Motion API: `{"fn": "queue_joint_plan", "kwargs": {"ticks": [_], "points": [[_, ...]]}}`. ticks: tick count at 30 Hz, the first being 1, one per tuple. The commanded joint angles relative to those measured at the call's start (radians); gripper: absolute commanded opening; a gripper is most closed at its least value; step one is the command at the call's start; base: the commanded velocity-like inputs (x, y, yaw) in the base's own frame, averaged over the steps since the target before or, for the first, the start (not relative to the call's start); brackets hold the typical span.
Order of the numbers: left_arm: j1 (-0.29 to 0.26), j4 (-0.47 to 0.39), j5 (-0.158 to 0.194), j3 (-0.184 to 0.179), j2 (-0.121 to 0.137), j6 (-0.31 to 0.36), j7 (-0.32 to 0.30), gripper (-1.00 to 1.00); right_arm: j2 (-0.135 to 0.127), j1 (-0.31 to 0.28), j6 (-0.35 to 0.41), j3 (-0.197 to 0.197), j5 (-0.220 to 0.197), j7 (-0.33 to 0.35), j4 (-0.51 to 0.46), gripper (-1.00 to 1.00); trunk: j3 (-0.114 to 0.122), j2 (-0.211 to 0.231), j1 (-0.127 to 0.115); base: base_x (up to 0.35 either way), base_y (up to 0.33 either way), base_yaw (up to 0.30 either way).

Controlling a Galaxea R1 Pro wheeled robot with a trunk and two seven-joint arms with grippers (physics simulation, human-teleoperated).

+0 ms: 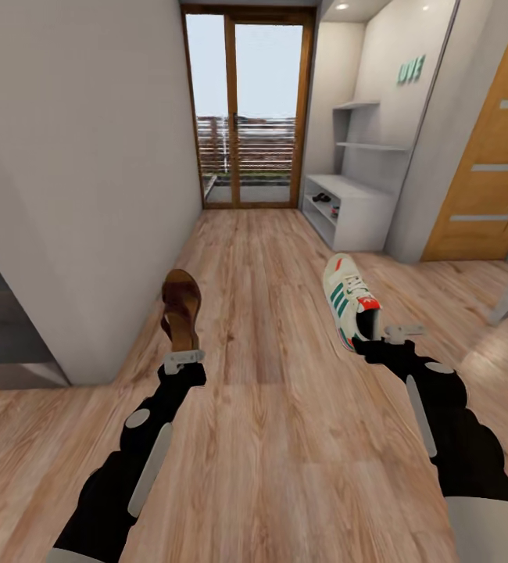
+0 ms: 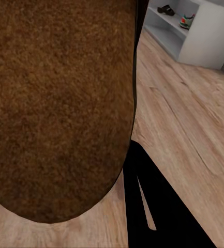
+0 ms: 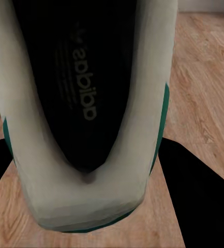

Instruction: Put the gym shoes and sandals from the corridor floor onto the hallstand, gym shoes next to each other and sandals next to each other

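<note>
**A shoe in each gripper, rack ahead**

The wood-plank corridor floor runs towards a glass door at the far end. Against the right-hand wall stands the pale shoe rack, with two wall shelves above it; a dark sandal and a sneaker already sit on its upper open shelf, just beside each other. The right gripper is closed on the heel of a cream sneaker with green stripes, held above the floor, toe pointing ahead. The left gripper is clamped on a brown sandal, raised off the floor, footbed towards its wrist camera.
</note>
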Motion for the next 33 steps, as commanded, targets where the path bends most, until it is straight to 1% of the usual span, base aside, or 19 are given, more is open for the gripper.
{"fn": "queue_joint_plan", "kwargs": {"ticks": [1, 2, 5, 9, 11, 14, 17, 18, 19, 21, 22, 23, 25, 27, 29, 33], "points": [[0.0, -0.001, 0.007, -0.002, 0.007, 0.006, 0.007, -1.0, 0.0, -0.001, 0.005, 0.002, 0.006, 0.006, -0.001, -1.0, -0.001, 0.0, 0.0, 0.346, 0.0, 0.0], [0.0, 0.001, 0.007, -0.002, 0.016, 0.006, 0.007, -1.0, 0.0, -0.001, 0.005, 0.005, 0.005, 0.006, -0.001, -1.0, -0.001, 0.0, 0.0, 0.346, 0.0, 0.0], [0.0, 0.003, 0.007, -0.002, 0.024, 0.007, 0.007, -1.0, 0.0, -0.001, 0.005, 0.009, 0.0, 0.007, -0.001, -1.0, -0.001, 0.0, 0.0, 0.346, 0.0, 0.0], [0.0, 0.003, 0.007, -0.003, 0.025, 0.01, 0.006, -1.0, 0.0, -0.001, 0.005, 0.013, -0.001, 0.007, -0.001, -1.0, -0.001, 0.0, 0.0, 0.347, 0.0, 0.0], [0.0, 0.003, 0.007, -0.011, 0.027, 0.011, 0.003, -1.0, 0.0, -0.001, 0.005, 0.013, -0.001, 0.007, -0.001, -1.0, -0.001, 0.0, 0.0, 0.347, 0.0, 0.0], [-0.001, 0.004, 0.004, -0.02, 0.029, 0.012, -0.02, -1.0, 0.0, -0.001, 0.005, 0.014, -0.001, 0.005, -0.001, -1.0, -0.001, 0.0, 0.0, 0.347, 0.0, 0.0], [-0.001, 0.004, -0.013, -0.024, 0.048, 0.012, -0.065, -1.0, 0.001, -0.001, 0.005, 0.014, -0.001, 0.003, -0.001, -1.0, -0.001, 0.0, 0.0, 0.348, 0.0, 0.0], [-0.001, 0.004, -0.015, -0.024, 0.062, 0.012, -0.086, -1.0, 0.001, -0.001, 0.004, 0.017, -0.001, 0.002, -0.001, -1.0, -0.001, 0.0, 0.0, 0.348, 0.0, 0.0], [-0.001, 0.004, -0.016, -0.025, 0.077, 0.012, -0.115, -1.0, 0.001, -0.001, 0.004, 0.022, -0.001, 0.002, -0.001, -1.0, -0.001, 0.0, 0.0, 0.348, 0.0, 0.0], [-0.001, 0.004, -0.017, -0.025, 0.105, 0.011, -0.195, -1.0, 0.002, -0.001, 0.003, 0.035, -0.001, 0.001, 0.0, -1.0, -0.001, 0.0, 0.0, 0.348, 0.0, 0.0], [-0.001, 0.004, -0.017, -0.024, 0.117, 0.011, -0.263, -1.0, 0.006, -0.001, 0.003, 0.041, -0.001, 0.001, 0.0, -1.0, -0.001, 0.0, 0.0, 0.347, 0.0, 0.0], [-0.001, 0.004, -0.018, -0.024, 0.122, 0.011, -0.3, -1.0, 0.014, -0.001, -0.002, 0.044, -0.001, 0.001, 0.002, -1.0, -0.001, 0.0, 0.0, 0.347, 0.0, 0.0], [-0.001, 0.003, -0.019, -0.024, 0.126, 0.011, -0.34, -1.0, 0.043, -0.001, -0.03, 0.047, 0.002, 0.001, 0.004, -1.0, -0.001, 0.0, 0.0, 0.347, 0.0, 0.0], [-0.001, 0.003, -0.019, -0.023, 0.128, 0.011, -0.357, -1.0, 0.07, -0.001, -0.053, 0.049, 0.005, 0.001, 0.005, -1.0, -0.001, 0.0, 0.0, 0.348, 0.0, 0.0], [-0.001, 0.003, -0.02, -0.023, 0.128, 0.011, -0.365, -1.0, 0.083, -0.001, -0.064, 0.05, 0.007, 0.001, 0.005, -1.0, -0.001, 0.0, 0.0, 0.347, 0.0, 0.0], [-0.001, 0.002, -0.02, -0.024, 0.128, 0.012, -0.368, -1.0, 0.088, -0.001, -0.068, 0.051, 0.008, 0.002, 0.005, -1.0, -0.001, 0.0, 0.0, 0.347, 0.0, 0.0]]}}
